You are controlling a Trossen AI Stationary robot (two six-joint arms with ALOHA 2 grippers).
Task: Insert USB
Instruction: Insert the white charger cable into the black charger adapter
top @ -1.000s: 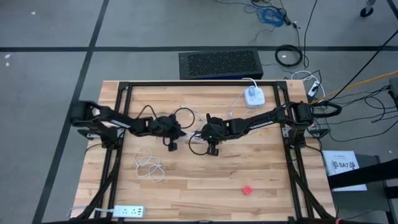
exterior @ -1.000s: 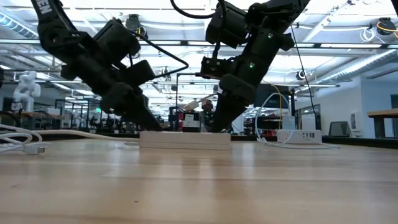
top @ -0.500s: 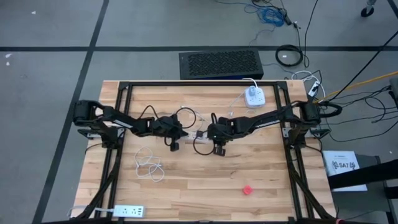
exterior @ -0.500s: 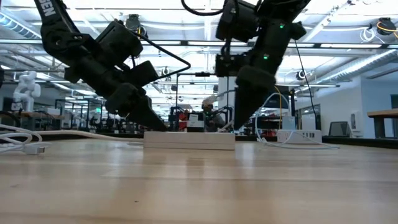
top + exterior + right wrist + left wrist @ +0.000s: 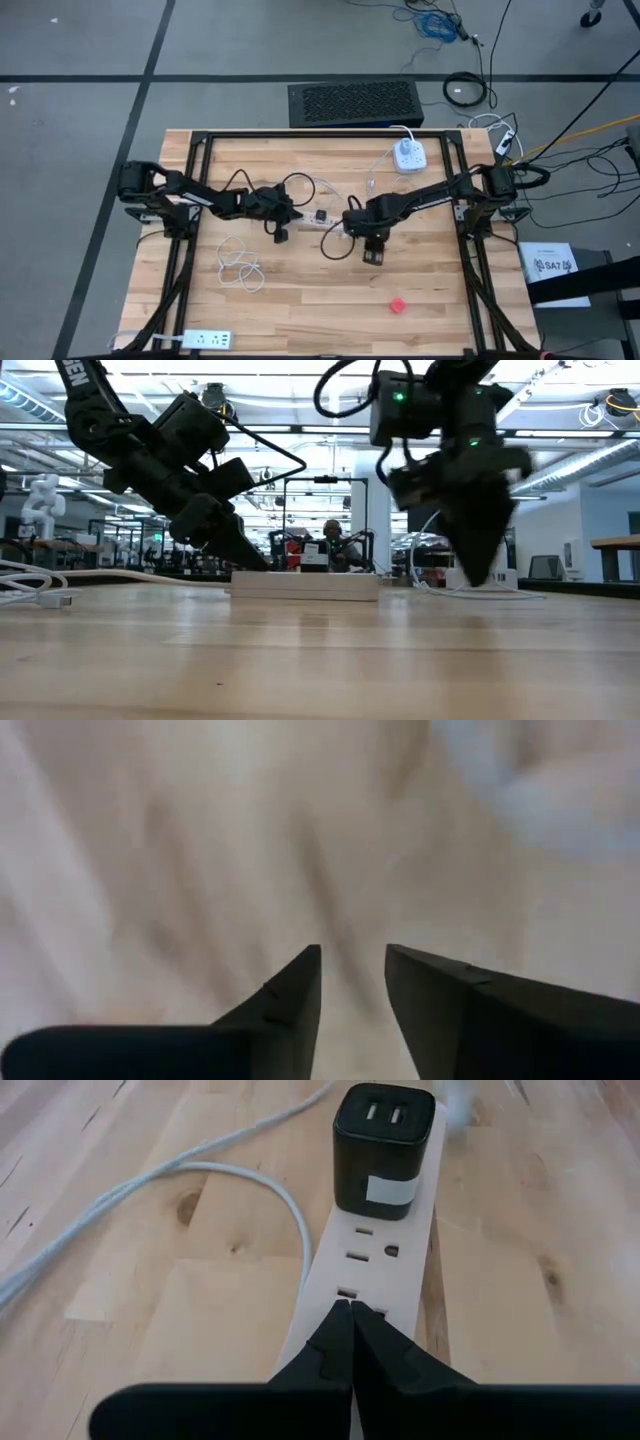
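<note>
Two grippers, left gripper pressing power strip

The left gripper points toward three o'clock with fingers pressed together, while the right gripper, fingers slightly parted, points almost straight down.

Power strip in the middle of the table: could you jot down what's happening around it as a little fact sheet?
power strip: white, flat on the wooden table
black charger block: plugged into the strip, two USB ports facing up
left pincer: shut, tips pressed on the strip's end
right pincer: slightly open, empty, off to the side of the strip
loose white cable: coiled near the left arm
</note>
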